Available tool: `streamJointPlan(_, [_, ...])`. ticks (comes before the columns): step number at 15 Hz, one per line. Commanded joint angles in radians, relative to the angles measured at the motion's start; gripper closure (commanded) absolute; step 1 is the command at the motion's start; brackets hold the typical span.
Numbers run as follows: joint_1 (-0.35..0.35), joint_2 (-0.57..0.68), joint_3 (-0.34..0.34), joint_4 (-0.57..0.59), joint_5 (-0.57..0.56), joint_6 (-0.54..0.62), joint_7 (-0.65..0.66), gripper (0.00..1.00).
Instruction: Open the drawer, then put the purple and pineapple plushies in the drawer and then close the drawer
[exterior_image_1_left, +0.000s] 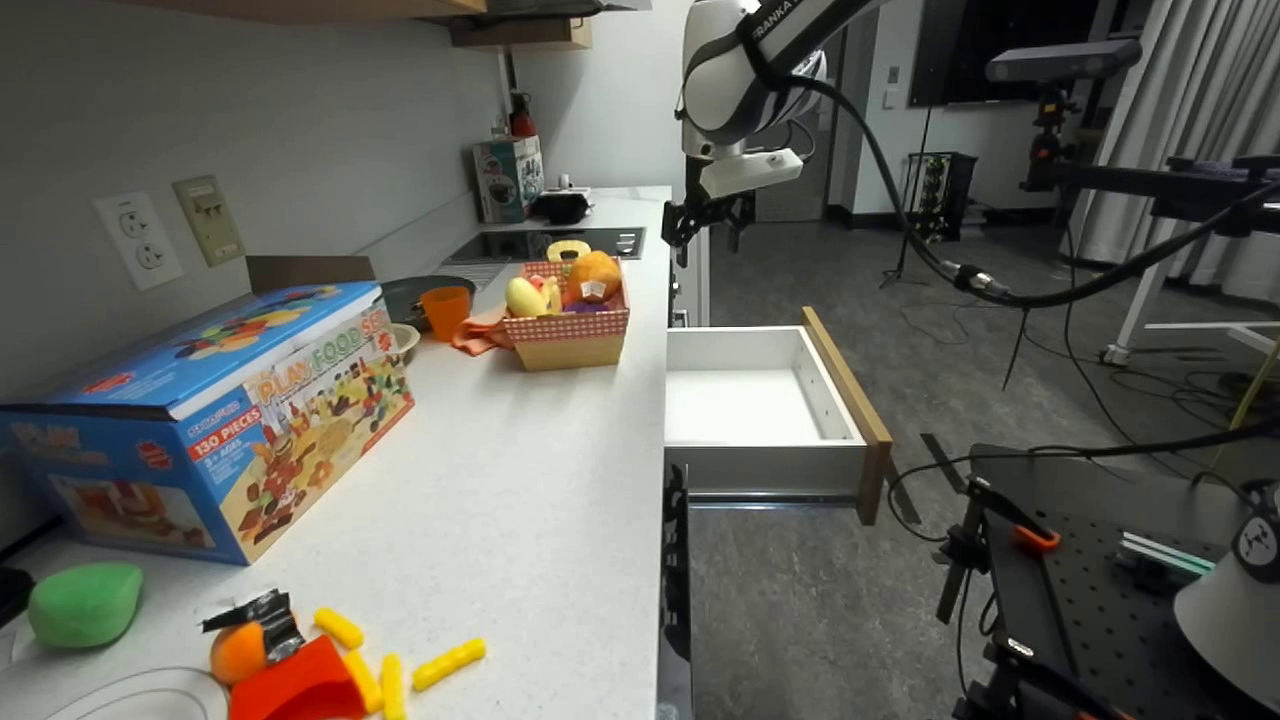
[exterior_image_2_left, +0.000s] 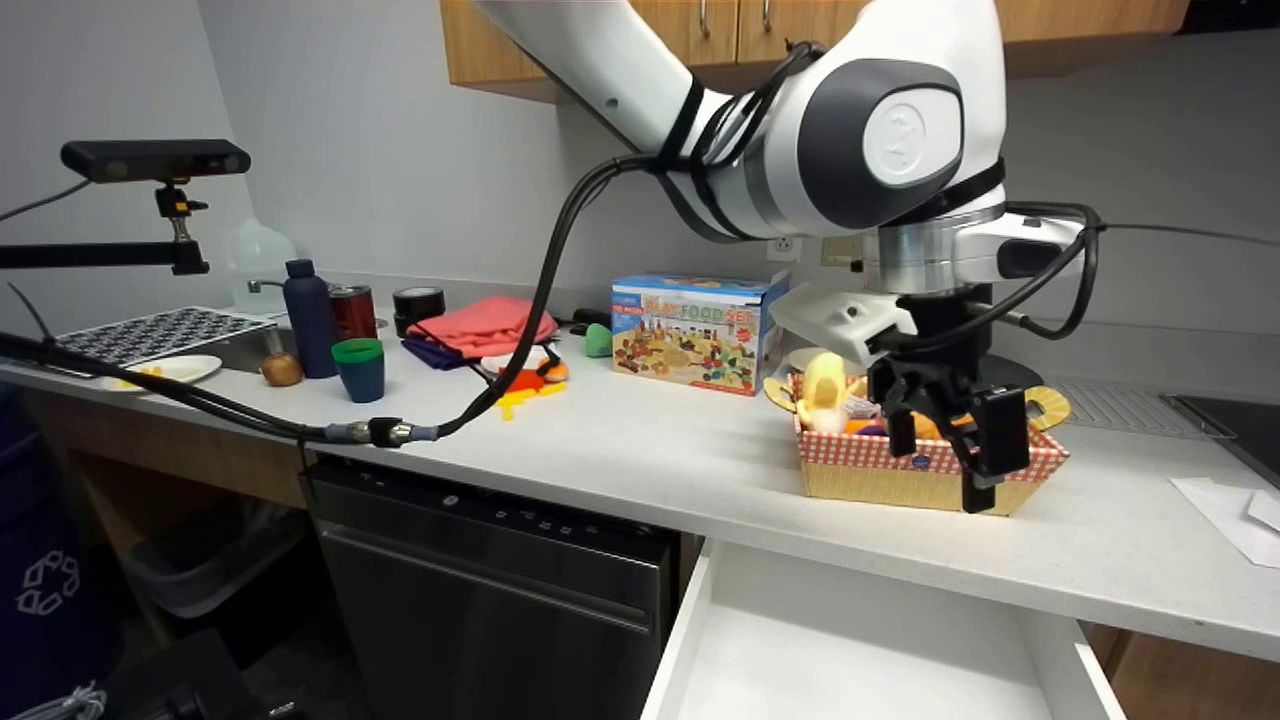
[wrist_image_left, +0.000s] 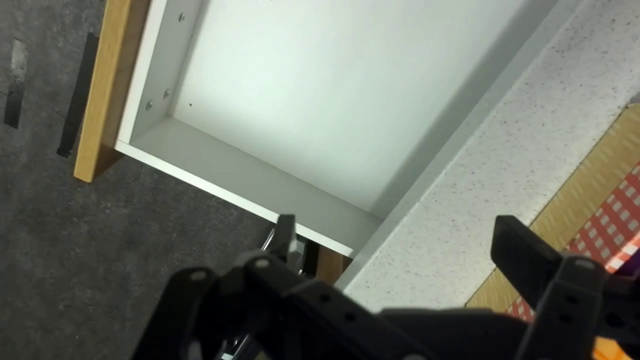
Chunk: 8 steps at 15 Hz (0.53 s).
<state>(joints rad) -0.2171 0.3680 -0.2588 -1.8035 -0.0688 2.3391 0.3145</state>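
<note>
A pulled-out drawer (exterior_image_1_left: 735, 408) and a spread gripper (wrist_image_left: 397, 240) at the front edge of the table (exterior_image_1_left: 540, 470)

The table's pale speckled top follows a grey wall (exterior_image_1_left: 330, 150), the play food box (exterior_image_1_left: 310, 420) toward that wall, a basket (exterior_image_1_left: 570, 352) nearer the front edge, a short stretch between them. Under the edge, beside a black dishwasher (exterior_image_2_left: 500, 610), the drawer juts over grey floor (exterior_image_1_left: 780, 620), its white bottom visible to me from above. I have my jaws wide apart; in the wrist view the edge passes between them. The purple plushie (exterior_image_1_left: 592, 306) shows only as a strip in the basket, close by a round orange toy (exterior_image_1_left: 594, 272); whether that is the pineapple plushie I cannot tell. In an exterior view my gripper hides part of the basket (exterior_image_2_left: 870, 482).
</note>
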Motion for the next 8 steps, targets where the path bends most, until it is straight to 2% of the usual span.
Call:
streamJointPlan(1, [0.003,0.002,-0.005,0.005,0.004,-0.004,-0.004,0.0])
streamJointPlan(5, [-0.058,0.103,0.031,0.126,0.102,0.03,-0.12,0.0])
streamJointPlan(8, [-0.108,0.182,0.081,0.256,0.195,-0.008,-0.257,0.0])
